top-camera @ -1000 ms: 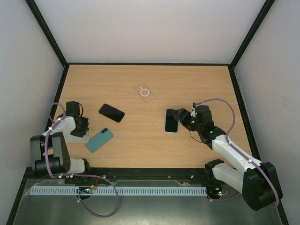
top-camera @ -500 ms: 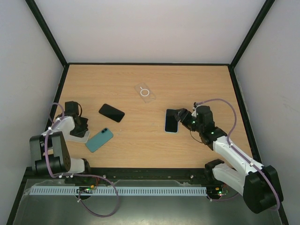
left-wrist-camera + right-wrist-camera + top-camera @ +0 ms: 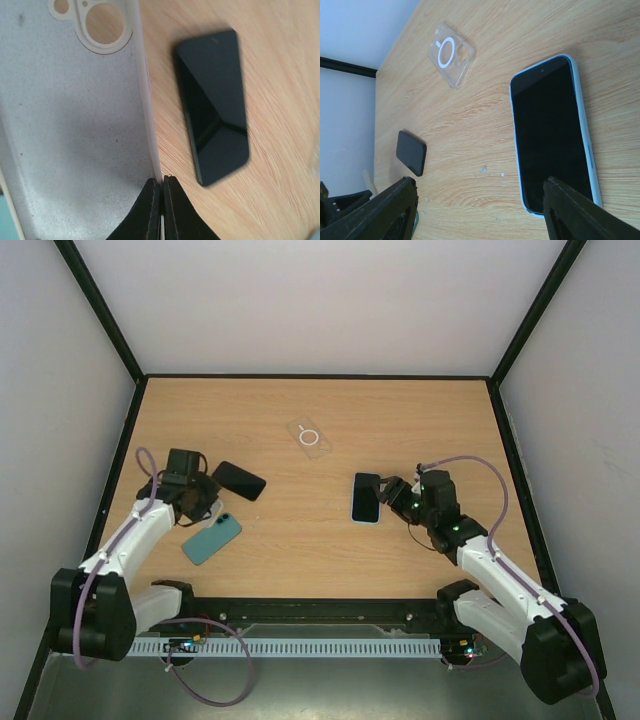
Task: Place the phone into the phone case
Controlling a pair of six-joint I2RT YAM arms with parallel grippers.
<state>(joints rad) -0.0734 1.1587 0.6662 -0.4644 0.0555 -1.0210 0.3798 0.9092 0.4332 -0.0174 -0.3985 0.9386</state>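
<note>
On the right half of the wooden counter [image 3: 300, 560]: a black-screened phone with a pale blue rim [image 3: 550, 130] lies flat, face up. Right jaws [image 3: 479, 186] stand wide apart, holding nothing, low over the counter beside the phone's right long edge. In the wrist view the phone sits mostly outside the span of the two fingers, beyond the right-hand one. Contact cannot be told.

Long axis: runs near-to-far across the counter and past the right jaws, so their gap crosses the phone's short width. Judged a fair line for a pinch on the long edges, once centred.

Left side: left jaws [image 3: 161, 182] are pinched tight on the side wall of a cream-white soft phone case [image 3: 75, 125], hollow side toward the wrist camera, camera cut-out at the far end. Just beside the case lies a plain black slab phone [image 3: 212, 105], flat, its long axis roughly parallel to the held wall.

Also down: a teal phone or case [image 3: 212, 539] near the left arm, and a clear case with a white ring [image 3: 451, 52] further back.

Judgement: the blue-rimmed phone is the right arm's to take and is well apart from the held case. The black phone is far nearer the case. Which phone is meant cannot be told.
</note>
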